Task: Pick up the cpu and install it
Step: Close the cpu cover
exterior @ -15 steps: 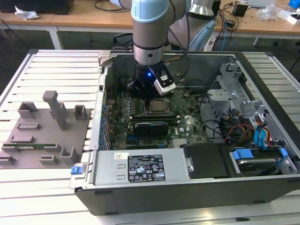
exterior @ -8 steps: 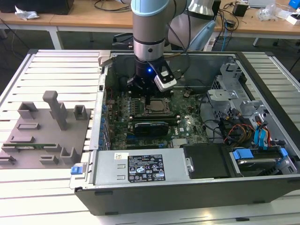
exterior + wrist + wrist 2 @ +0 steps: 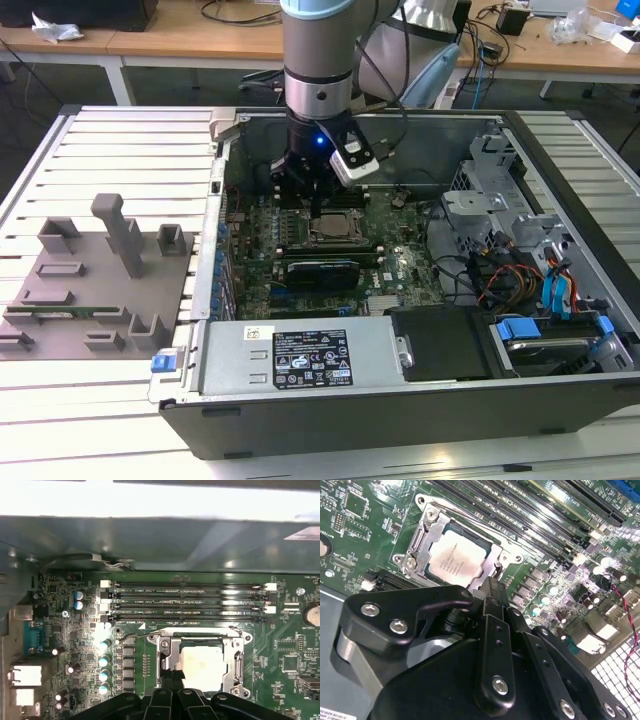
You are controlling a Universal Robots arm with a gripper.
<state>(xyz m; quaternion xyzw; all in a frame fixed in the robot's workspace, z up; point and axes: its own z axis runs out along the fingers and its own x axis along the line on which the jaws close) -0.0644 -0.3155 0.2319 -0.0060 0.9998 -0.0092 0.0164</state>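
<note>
Second wrist view shows the cpu (image 3: 456, 556) lying in its socket (image 3: 423, 530) just ahead of the seemingly clenched, empty claw (image 3: 490, 584).

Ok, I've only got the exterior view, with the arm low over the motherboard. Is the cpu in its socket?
Observer: Yes, in both wrist views the cpu lies flat inside the socket frame, metal top up.
Operator: Where is the gripper over it?
Observer: In the first wrist view the gripper is at the cpu's edge, not over its middle.
Operator: Anything on the chip?
Observer: The second wrist view shows brownish smears on its top.
</note>
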